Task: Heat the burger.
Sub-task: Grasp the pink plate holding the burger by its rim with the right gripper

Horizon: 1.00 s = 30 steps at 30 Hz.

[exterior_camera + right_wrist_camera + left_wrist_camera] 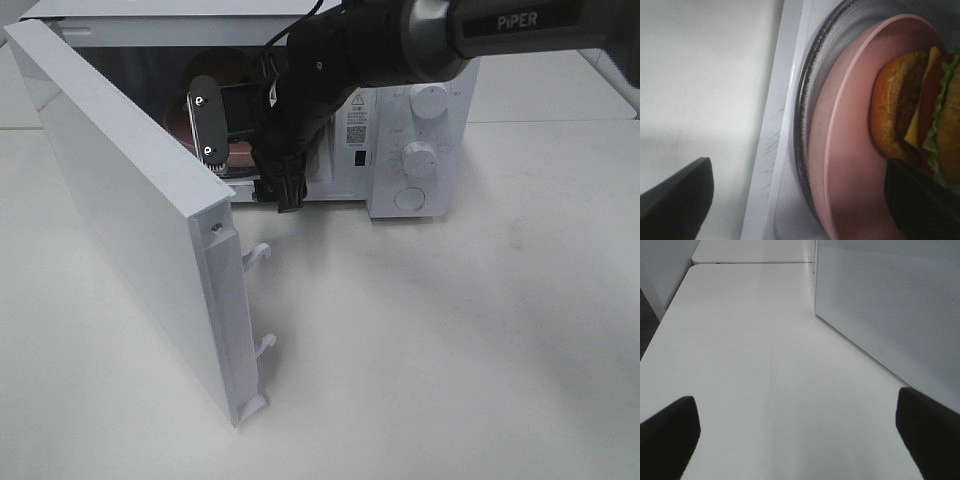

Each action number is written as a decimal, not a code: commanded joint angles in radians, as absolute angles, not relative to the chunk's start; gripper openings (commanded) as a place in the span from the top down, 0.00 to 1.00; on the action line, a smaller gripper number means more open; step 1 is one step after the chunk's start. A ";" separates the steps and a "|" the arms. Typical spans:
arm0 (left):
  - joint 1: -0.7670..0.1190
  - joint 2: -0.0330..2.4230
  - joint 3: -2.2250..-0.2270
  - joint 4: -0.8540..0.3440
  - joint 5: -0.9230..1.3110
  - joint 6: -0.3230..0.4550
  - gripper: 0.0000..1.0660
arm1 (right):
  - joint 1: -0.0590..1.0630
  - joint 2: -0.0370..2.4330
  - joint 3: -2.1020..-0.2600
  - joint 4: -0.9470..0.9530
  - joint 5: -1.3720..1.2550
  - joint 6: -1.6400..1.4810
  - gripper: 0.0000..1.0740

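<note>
The burger (920,115), with a golden bun, lettuce, cheese and a dark patty, stands on a pink plate (850,150). The plate rests on the glass turntable (807,100) inside the microwave (420,120). My right gripper (246,160) reaches into the open cavity. In the right wrist view the right gripper (797,205) is open, one finger beside the burger over the plate and the other outside the cavity's front sill. From the high camera the burger is hidden behind the arm. My left gripper (800,440) is open over bare table and holds nothing.
The microwave door (130,210) stands swung out to the left, with two latch hooks (260,255) on its edge. The same door is the white dotted panel (890,305) to one side of the left gripper. Two knobs (420,155) sit on the control panel.
</note>
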<state>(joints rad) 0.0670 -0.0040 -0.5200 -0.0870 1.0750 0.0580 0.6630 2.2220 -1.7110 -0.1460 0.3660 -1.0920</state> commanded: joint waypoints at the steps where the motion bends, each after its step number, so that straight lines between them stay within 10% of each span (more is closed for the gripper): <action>1: 0.069 -0.021 -0.517 -0.087 1.067 0.052 0.06 | 0.666 2.261 -1.765 -0.150 0.396 -1.076 0.18; 20: 0.069 -0.021 -0.517 -0.087 1.067 0.052 0.06 | 0.663 2.436 -2.005 -0.149 0.487 -1.052 0.24; 30: 0.069 -0.021 -0.517 -0.087 1.067 0.052 0.06 | 0.639 2.465 -2.051 -0.127 0.494 -1.053 0.60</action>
